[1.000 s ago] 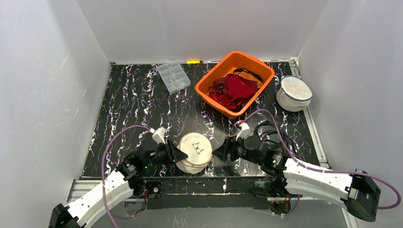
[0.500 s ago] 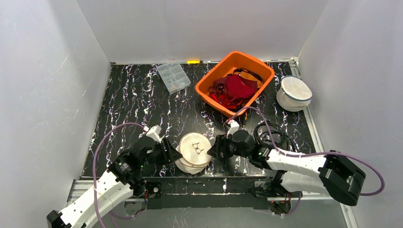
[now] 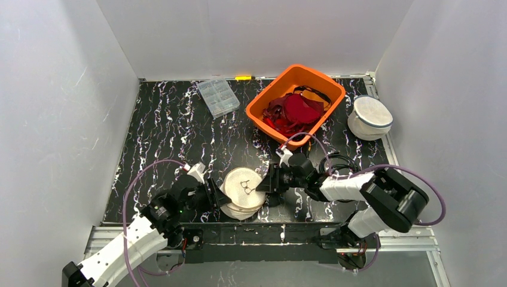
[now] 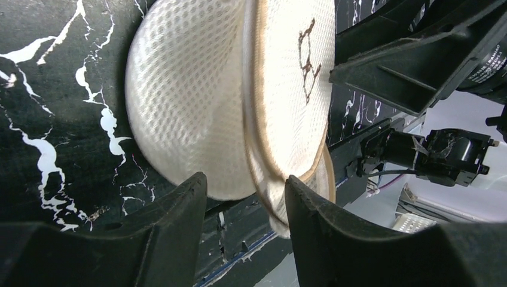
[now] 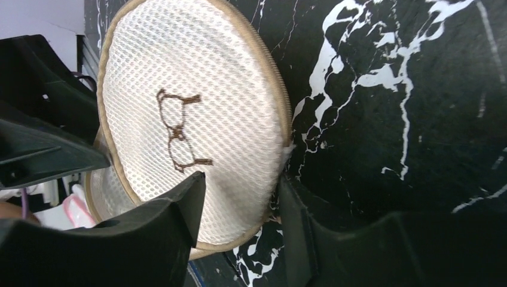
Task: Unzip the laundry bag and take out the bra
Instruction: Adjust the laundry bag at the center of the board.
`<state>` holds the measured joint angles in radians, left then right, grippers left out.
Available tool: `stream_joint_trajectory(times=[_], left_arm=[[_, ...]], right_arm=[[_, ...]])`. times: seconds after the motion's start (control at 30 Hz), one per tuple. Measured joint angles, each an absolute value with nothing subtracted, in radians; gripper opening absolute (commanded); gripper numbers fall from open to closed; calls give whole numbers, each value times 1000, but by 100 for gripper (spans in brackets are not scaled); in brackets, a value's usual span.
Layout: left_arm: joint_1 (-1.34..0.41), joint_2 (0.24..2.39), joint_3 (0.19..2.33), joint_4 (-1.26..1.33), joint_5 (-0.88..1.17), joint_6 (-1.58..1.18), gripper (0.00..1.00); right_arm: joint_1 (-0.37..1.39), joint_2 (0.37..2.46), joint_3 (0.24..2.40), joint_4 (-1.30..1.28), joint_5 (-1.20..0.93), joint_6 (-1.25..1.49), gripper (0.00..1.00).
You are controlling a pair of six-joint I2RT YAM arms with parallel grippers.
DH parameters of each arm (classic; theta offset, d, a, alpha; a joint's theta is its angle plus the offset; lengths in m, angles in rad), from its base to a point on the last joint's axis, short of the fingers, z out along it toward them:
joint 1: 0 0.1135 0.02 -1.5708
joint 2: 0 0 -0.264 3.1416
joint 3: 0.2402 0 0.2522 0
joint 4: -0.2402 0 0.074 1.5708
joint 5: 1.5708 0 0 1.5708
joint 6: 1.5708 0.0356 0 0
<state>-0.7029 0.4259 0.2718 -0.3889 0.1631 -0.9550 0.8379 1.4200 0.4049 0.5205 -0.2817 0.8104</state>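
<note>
The round white mesh laundry bag (image 3: 244,190), with tan trim and a brown glasses design, lies at the table's near edge. My left gripper (image 3: 217,195) is at its left side. It is open, and in the left wrist view (image 4: 245,200) the bag's (image 4: 191,107) near rim hangs between the jaws. My right gripper (image 3: 263,184) is at the bag's right side. It is open, and in the right wrist view (image 5: 239,206) the bag's (image 5: 191,113) edge lies between the fingers. The top panel looks parted from the lower shell at the near edge. No bra shows.
An orange basin (image 3: 327,84) with red garments stands at the back. A second white mesh bag (image 3: 369,118) sits at the far right. A clear plastic box (image 3: 218,97) is at the back left. A black cable coil (image 3: 338,164) lies right of my right gripper.
My right gripper has moved left until its fingers straddle the bag's right edge. My left gripper has shifted slightly at the bag's left side.
</note>
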Motion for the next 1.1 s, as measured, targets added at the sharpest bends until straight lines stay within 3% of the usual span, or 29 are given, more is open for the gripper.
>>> stream_joint_trajectory(times=[0.17, 0.27, 0.6, 0.8, 1.1], left_arm=[[-703, 438, 233, -329, 175, -966, 46], [-703, 444, 215, -282, 179, -969, 46], [-702, 659, 221, -27, 220, -965, 47], [-702, 843, 376, 56, 261, -926, 52], [-702, 786, 485, -60, 241, -847, 52]], right_arm=[[838, 1491, 408, 584, -346, 847, 16], [838, 1487, 408, 603, -366, 867, 3], [837, 1115, 444, 331, -288, 775, 1], [828, 874, 487, 116, -226, 704, 1], [819, 805, 473, -10, -208, 675, 1]])
